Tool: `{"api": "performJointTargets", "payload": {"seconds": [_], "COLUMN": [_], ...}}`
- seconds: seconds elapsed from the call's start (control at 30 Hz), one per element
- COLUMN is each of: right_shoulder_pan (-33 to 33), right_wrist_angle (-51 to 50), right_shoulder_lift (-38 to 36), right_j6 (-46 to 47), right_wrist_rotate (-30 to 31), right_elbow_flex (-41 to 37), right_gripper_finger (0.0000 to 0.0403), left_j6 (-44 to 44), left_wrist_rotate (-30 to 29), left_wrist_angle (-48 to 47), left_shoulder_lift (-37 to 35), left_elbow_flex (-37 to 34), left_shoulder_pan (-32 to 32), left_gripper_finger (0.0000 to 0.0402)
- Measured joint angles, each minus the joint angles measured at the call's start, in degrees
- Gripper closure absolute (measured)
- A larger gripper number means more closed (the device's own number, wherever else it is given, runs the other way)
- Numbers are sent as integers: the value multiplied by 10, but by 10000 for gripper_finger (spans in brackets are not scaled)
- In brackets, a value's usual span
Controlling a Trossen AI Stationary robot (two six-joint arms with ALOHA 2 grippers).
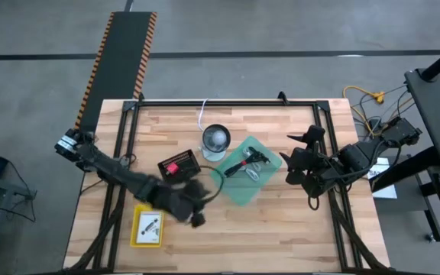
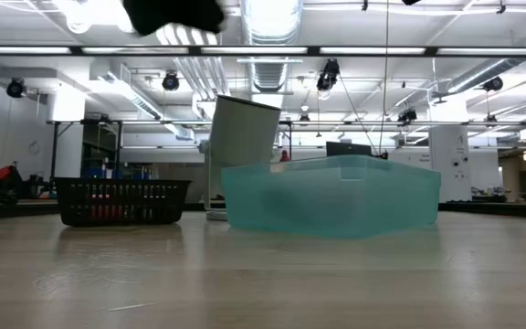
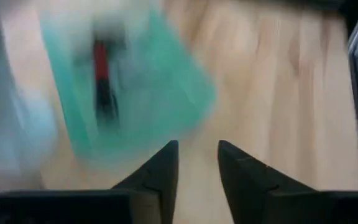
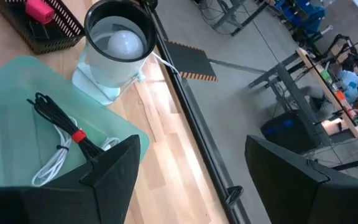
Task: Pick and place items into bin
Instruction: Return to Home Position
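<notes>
The teal bin (image 1: 247, 179) sits mid-table and holds a black cable bundle with a red tie (image 4: 61, 121) and a white coiled cable (image 4: 51, 163). A dark thin cable (image 1: 220, 185) curves over the table between the bin and my left gripper. A white packet with black marks (image 1: 150, 225) lies in a yellow tray (image 1: 136, 229). A pink object (image 1: 172, 166) rests in the black basket (image 1: 178, 164). My left gripper (image 1: 197, 212) hovers near the bin's near-left corner, blurred, its fingers (image 3: 163, 168) a little apart with bare wood between them. My right gripper (image 1: 300, 164) hangs open to the right of the bin.
A white lamp stands just behind the bin, with the basket to its left. Black frame rails (image 1: 228, 103) border the table's far and side edges. Bare wood lies along the near edge (image 1: 281, 237) and right of the bin.
</notes>
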Motion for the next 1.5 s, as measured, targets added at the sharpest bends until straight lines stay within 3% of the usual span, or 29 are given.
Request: {"api": "performJointTargets", "payload": {"seconds": [0.07, 0.17, 0.27, 0.47, 0.63, 0.93, 1.07, 1.17, 1.23, 1.33, 1.5], "right_shoulder_pan": [0, 0, 0, 2, 14, 44, 63, 77, 79, 78, 79], "right_wrist_angle": [1, 6, 6, 6, 7, 29, 60, 62, 62, 63, 99], "right_shoulder_lift": [0, 0, 0, 0, 0, 0, -1, -1, -1, -3, -3], "right_j6": [3, 16, 45, 75, 107, 165, 206, 285, 340, 397, 402], "right_wrist_rotate": [0, 0, 0, 0, 19, 93, 184, 268, 293, 280, 191], "right_elbow_flex": [0, 0, 0, -2, -25, -106, -170, -223, -253, -282, -299], "right_gripper_finger": [129, 129, 130, 133, 137, 150, 156, 162, 170, 185, 205], "left_j6": [146, 319, 413, 545, 567, 566, 562, 550, 550, 548, 536], "left_wrist_rotate": [-9, 58, 151, 271, 274, 275, 274, 274, 274, 273, 272], "left_wrist_angle": [76, 137, 159, 274, 328, 413, 410, 409, 399, 389, 374], "left_shoulder_lift": [-5, -18, -41, -95, -205, -486, -585, -633, -658, -696, -730], "left_elbow_flex": [-1, -4, -8, -89, -207, -459, -525, -558, -573, -582, -589], "left_shoulder_pan": [29, 79, 142, 230, 257, 254, 254, 254, 254, 254, 254], "left_gripper_finger": [325, 360, 394, 400, 401, 401, 401, 401, 402, 402, 402]}}
